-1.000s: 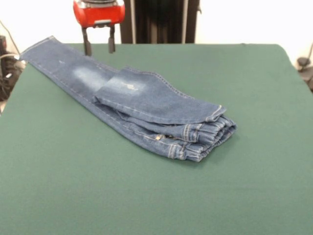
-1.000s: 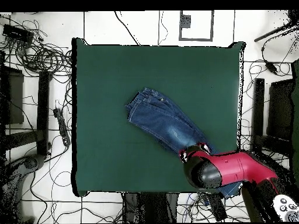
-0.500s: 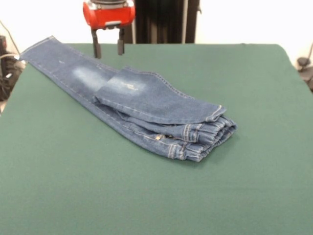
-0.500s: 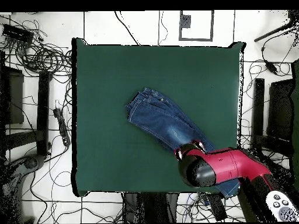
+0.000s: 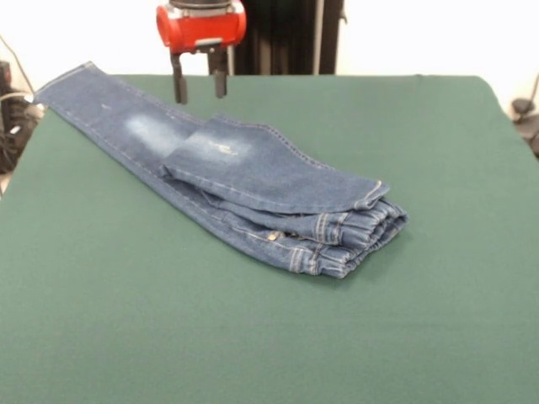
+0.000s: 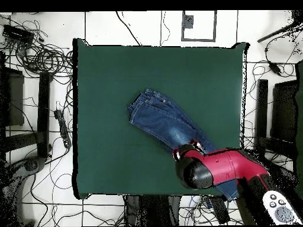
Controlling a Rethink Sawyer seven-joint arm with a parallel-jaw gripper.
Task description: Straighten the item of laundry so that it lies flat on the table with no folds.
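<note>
The jeans (image 5: 244, 181) are blue denim with faded pale patches. They lie on the dark green table (image 5: 404, 320), one leg stretched toward the far left corner, the other leg folded back over the gathered waistband at the right. In the overhead view the jeans (image 6: 160, 118) run diagonally, partly hidden under the arm. My gripper (image 5: 200, 88) hangs open and empty above the jeans. In the overhead view the red arm hides the gripper.
Cables and dark stands lie on the floor around the table in the overhead view (image 6: 41, 59). The jeans' leg end reaches the table's far left corner (image 5: 80, 71). The robot's pedestal (image 5: 286, 34) stands behind the far edge.
My gripper has moved right in the front view, closer to the folded part of the jeans. The jeans have not moved.
</note>
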